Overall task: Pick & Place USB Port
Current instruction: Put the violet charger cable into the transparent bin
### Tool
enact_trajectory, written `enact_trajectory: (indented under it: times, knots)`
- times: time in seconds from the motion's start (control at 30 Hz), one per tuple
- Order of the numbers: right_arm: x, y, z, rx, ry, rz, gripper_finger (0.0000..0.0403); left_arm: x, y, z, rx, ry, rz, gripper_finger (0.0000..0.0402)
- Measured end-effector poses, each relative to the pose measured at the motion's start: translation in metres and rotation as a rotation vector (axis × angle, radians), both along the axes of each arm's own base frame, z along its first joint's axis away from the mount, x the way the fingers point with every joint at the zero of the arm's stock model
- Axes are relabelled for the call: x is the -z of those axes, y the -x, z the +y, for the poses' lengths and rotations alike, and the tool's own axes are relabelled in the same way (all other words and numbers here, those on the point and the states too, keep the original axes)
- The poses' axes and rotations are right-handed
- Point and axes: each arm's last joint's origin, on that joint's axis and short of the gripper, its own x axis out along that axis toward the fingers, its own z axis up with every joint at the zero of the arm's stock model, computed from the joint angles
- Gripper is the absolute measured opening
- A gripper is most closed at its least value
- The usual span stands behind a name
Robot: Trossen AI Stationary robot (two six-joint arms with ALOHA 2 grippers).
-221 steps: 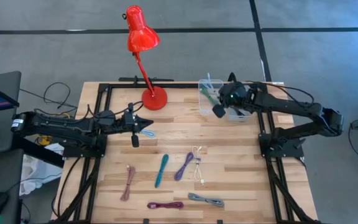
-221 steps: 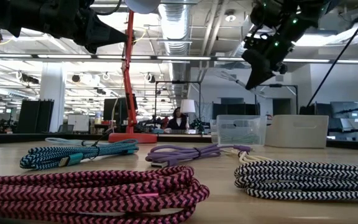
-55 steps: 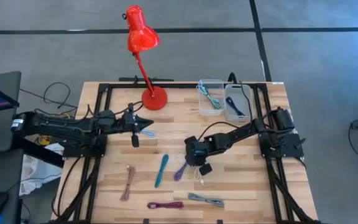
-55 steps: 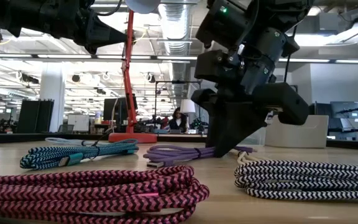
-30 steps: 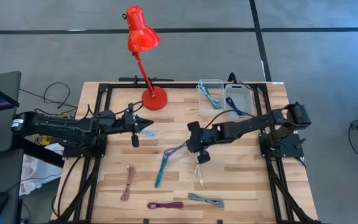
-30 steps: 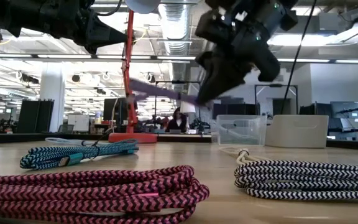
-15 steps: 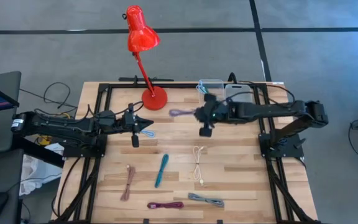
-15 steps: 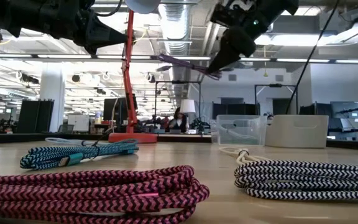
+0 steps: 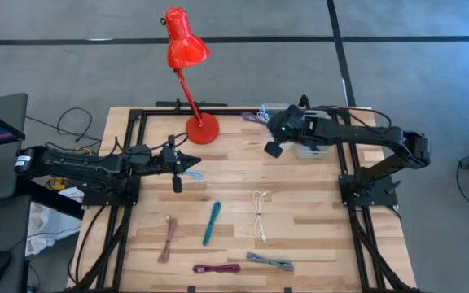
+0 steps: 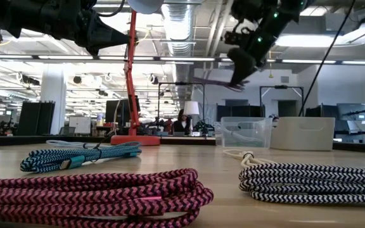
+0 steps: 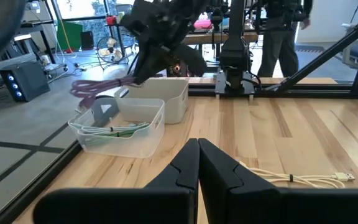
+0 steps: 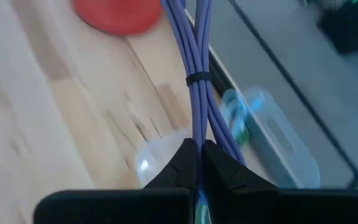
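My right gripper (image 9: pixel 272 130) (image 12: pixel 197 148) is shut on the purple cable bundle (image 9: pixel 253 118) (image 10: pixel 215 81) (image 11: pixel 96 89) and hangs high over the clear bin (image 11: pixel 120 124) at the table's far right. That bin has a coiled pale cable lying in it. A second, whitish bin (image 11: pixel 174 99) stands beside it. My left gripper (image 9: pixel 194 165) (image 11: pixel 198 144) is shut and waits above the table's left middle, over a light blue cable (image 9: pixel 195 174). My right gripper pinches the purple bundle near one end (image 12: pixel 196 132) between its two fingers. The strands run along the fingers and stick out past the tips toward the table's far left. The bundle is lifted clear and lies roughly level in the low view.
A red desk lamp stands on its base (image 9: pixel 202 128) at the far edge. On the near half lie a teal cable (image 9: pixel 211 222), a white cable (image 9: pixel 259 213), a pink one (image 9: pixel 168 238), a magenta one (image 9: pixel 216 268) and a grey one (image 9: pixel 269 261).
My right gripper, shut on the purple bundle, has risen and travelled from the table's middle toward the far edge and somewhat right, ending above the bins. The bundle went with it, clear of the table, its free end swinging to point far-left.
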Motion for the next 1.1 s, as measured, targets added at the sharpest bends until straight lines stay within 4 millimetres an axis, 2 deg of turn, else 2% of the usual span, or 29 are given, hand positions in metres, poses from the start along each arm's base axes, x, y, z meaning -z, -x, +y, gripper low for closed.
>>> enact_trajectory:
  times: [0.43, 0.6, 0.77, 1.0, 1.1]
  knots:
    - [0.01, 0.027, -0.03, 0.21, -0.106, 0.093, 0.0001, 0.0, 0.0, 0.0, 0.0, 0.0, 0.0, 0.0006]
    - [0.01, 0.032, -0.037, 0.245, -0.119, 0.087, 0.0001, 0.0, 0.0, 0.0, 0.0, 0.0, 0.0, 0.0006]
    - [0.01, 0.031, -0.046, 0.241, -0.142, 0.004, 0.0001, 0.0, 0.0, 0.0, 0.0, 0.0, 0.0, 0.0006]
    - [0.025, 0.038, -0.052, 0.249, -0.158, 0.011, 0.0001, 0.0, 0.0, 0.0, 0.0, -0.002, 0.0, 0.0006]
    - [0.03, 0.04, -0.053, 0.242, -0.152, 0.017, 0.0001, 0.001, 0.001, -0.001, 0.028, -0.06, 0.026, 0.0006]
